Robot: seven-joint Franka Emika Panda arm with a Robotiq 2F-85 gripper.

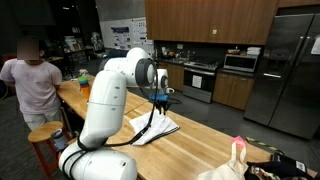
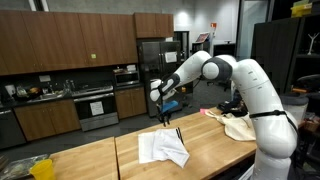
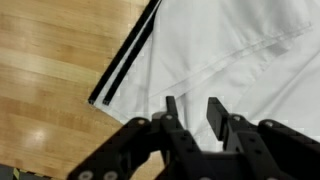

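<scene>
A white cloth (image 3: 230, 60) with a black double stripe (image 3: 125, 65) along one edge lies flat on the wooden counter (image 3: 45, 60). In both exterior views the cloth (image 1: 157, 128) (image 2: 163, 147) sits near the middle of the counter. My gripper (image 3: 192, 103) hangs above it with the fingers pointing down. The two fingers stand a little apart, and through the gap between them I see only the white cloth below. Nothing is held. In the exterior views the gripper (image 1: 163, 98) (image 2: 164, 112) is well clear of the cloth, a short way above it.
A person (image 1: 30, 80) stands at the counter's far end beside a wooden stool (image 1: 45, 145). A light fabric bag (image 1: 235, 162) (image 2: 240, 125) lies on the counter by the robot's base. A yellow object (image 2: 40, 168) sits at one counter corner. Cabinets, stove and fridge (image 1: 290, 70) line the walls.
</scene>
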